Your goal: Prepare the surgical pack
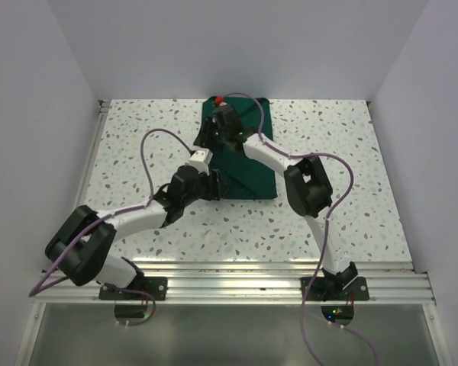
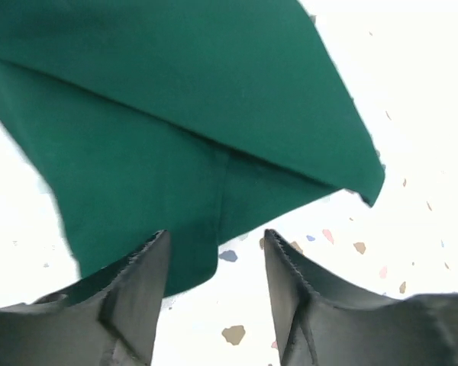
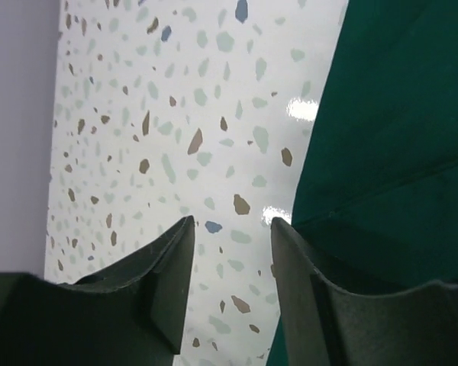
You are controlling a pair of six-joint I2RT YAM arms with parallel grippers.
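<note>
The surgical pack (image 1: 253, 174) is a dark green fabric bundle folded into a rectangle at the table's far middle. My left gripper (image 1: 215, 185) stands at its near left corner. In the left wrist view that gripper (image 2: 215, 233) is open, and a folded flap of the pack (image 2: 175, 114) lies just beyond the fingertips, with nothing between the jaws. My right gripper (image 1: 214, 137) hovers over the pack's left edge farther back. In the right wrist view it (image 3: 232, 221) is open over bare table, with the pack (image 3: 397, 152) beside its right finger (image 3: 305, 290).
The speckled terrazzo table (image 1: 137, 145) is enclosed by white walls on three sides. An aluminium rail (image 1: 237, 278) carrying both arm bases runs along the near edge. Purple cables (image 1: 156, 145) loop above the arms.
</note>
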